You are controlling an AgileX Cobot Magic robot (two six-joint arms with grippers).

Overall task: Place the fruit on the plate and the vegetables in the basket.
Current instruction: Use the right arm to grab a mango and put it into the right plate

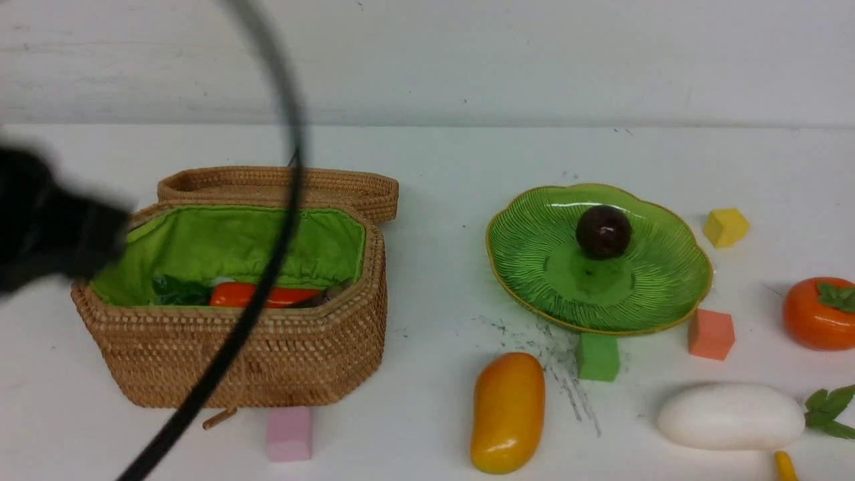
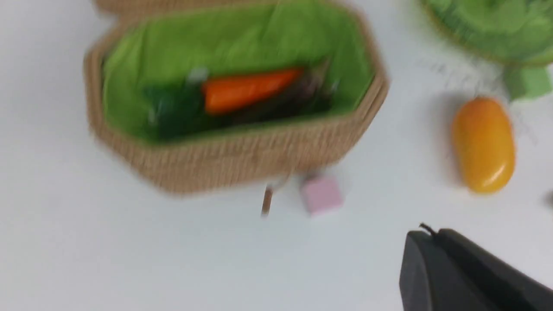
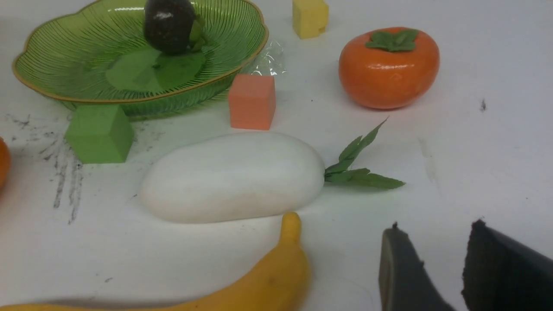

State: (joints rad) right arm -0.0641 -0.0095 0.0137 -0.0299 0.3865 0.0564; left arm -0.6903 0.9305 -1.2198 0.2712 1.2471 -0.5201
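A black cable loops across the front view closest to the lens, beside the blurred left arm at the basket's left end. The basket stands open on the left half of the table, its lid folded back behind it. On its green lining lie the carrot and, beside it, the dark eggplant. The plate on the right half carries only the maroon ball. The mango lies in front of the plate. The radish lies to its right, with the banana tip just beside it (touching or not, I cannot tell). The persimmon stands upright by the right edge. A pink cube sits at the basket's front wall, a green cube and a salmon cube sit at the plate's near rim, and a yellow cube sits just off the plate's far right rim. The left gripper has its fingers pressed together on nothing. The right gripper holds its jaws apart, empty, near the banana.
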